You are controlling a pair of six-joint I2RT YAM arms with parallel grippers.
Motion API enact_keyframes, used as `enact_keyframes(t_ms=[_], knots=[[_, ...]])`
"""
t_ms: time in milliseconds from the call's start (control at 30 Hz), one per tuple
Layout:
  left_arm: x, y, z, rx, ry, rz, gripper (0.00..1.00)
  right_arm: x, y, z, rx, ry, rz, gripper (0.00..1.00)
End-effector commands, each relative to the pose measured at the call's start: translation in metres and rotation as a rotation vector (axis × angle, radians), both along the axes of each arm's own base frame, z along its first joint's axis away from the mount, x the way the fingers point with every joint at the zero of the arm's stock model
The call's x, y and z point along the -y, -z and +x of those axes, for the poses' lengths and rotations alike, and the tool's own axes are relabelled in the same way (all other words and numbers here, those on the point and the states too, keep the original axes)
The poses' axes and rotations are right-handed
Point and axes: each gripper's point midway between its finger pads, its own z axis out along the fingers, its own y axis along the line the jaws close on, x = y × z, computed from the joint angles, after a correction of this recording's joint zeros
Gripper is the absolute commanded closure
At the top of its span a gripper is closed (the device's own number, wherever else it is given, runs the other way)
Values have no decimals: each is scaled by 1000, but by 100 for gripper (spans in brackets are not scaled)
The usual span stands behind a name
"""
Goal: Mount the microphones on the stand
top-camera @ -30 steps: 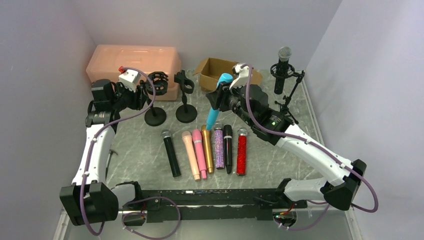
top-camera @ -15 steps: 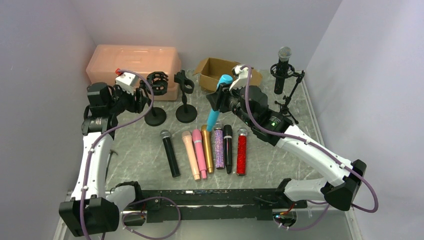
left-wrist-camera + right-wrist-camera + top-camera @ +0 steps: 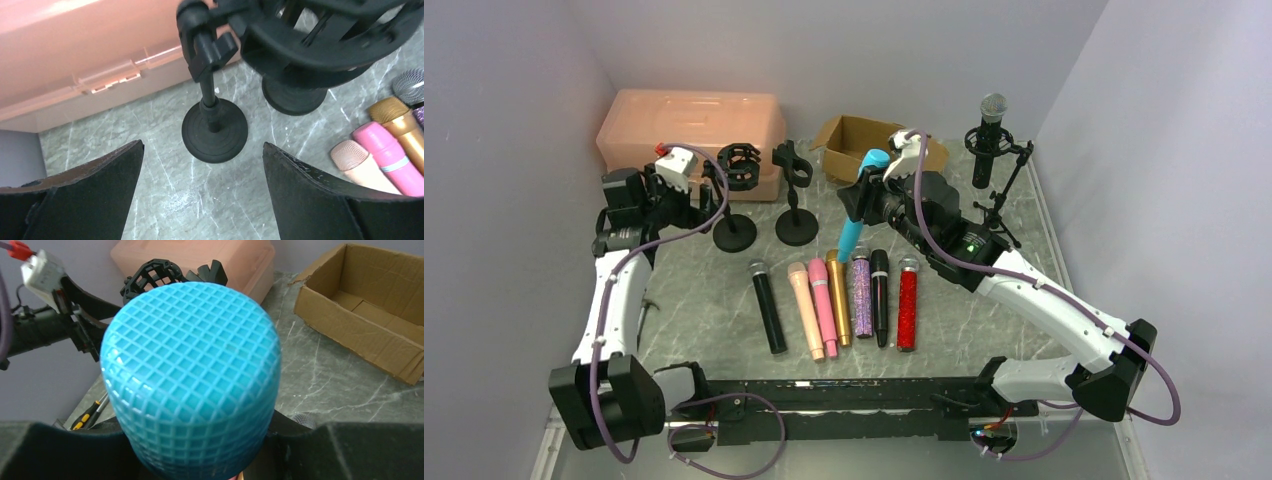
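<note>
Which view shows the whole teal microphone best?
The top external view: the teal microphone shows head to tail, tilted in the right gripper. The right wrist view shows only its mesh head. The left wrist view does not show it.

Left pincer (image 3: 202, 155), jaws apart, faces a black stand (image 3: 214, 131).

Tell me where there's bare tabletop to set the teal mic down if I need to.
Widest bare patch: marble between the left arm and the leftmost black microphone. A smaller one lies right of the red microphone, before the right arm. Crowded: the microphone row and the two stand bases behind it.
</note>
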Motion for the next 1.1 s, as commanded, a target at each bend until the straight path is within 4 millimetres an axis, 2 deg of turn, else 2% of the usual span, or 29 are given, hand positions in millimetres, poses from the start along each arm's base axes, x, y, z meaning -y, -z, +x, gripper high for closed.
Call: enact_keyframes(t_ms=[0,100,233,300,367,567,667,767,833,900,1000,1067], knots=[[2,7,15,82,72,23,6,7,-24,-1,55,21,48,100],[9,12,23,130,98,-12,6,6,-22,2,54,25,42,100],[14,5,40,192,118,-65,7,3,-17,5,46,25,26,100],[14,7,50,174,104,-89,1,2,-16,6,42,25,21,100],[15,12,59,148,101,-113,1,1,-16,6,43,24,25,100],[24,17,67,148,134,-128,6,-1,-13,9,42,21,20,100],[27,20,71,139,139,-135,12,-1,-13,11,41,21,18,100],[28,21,75,151,141,-142,27,0,-14,11,43,21,21,100],[27,20,77,150,136,-149,48,2,-16,11,45,23,19,100],[28,18,77,142,134,-162,61,5,-18,10,48,27,21,100],[30,15,73,136,135,-173,74,9,-21,9,54,32,25,100],[29,12,70,136,124,-169,93,10,-23,9,58,33,30,100]])
